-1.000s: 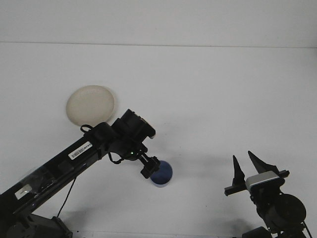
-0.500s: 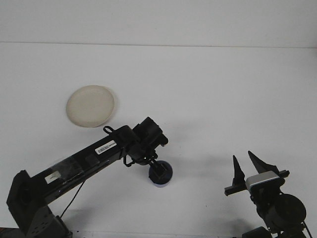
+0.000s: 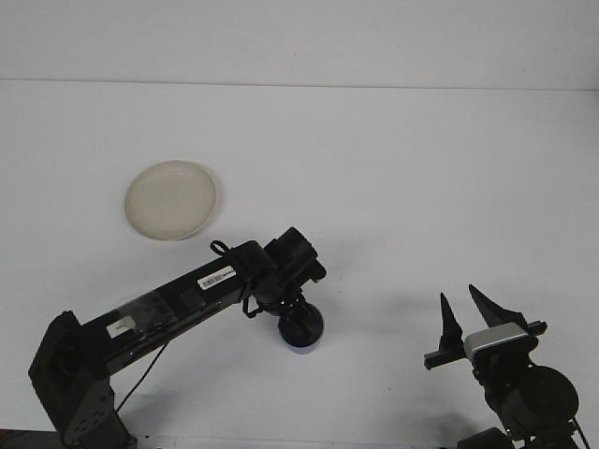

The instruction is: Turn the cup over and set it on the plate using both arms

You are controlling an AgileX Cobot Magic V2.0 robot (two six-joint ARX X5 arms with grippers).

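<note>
Blue plastic cup (image 3: pixel 301 337): light, stiff, best pinched at rim; left gripper (image 3: pixel 299 323) state hidden, right gripper (image 3: pixel 466 311) spread.

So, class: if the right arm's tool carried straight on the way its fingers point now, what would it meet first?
The right tool points up the image, away from the robot, over bare table. Nothing shows in that line; the way looks free, though depth is unclear from one view.

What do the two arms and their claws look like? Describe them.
Both arms are black. The left arm is a long boxy link with white labels and a looping black cable near the wrist. The right claw has two pointed black fingers on a crossbar with a silver-grey block.
</note>
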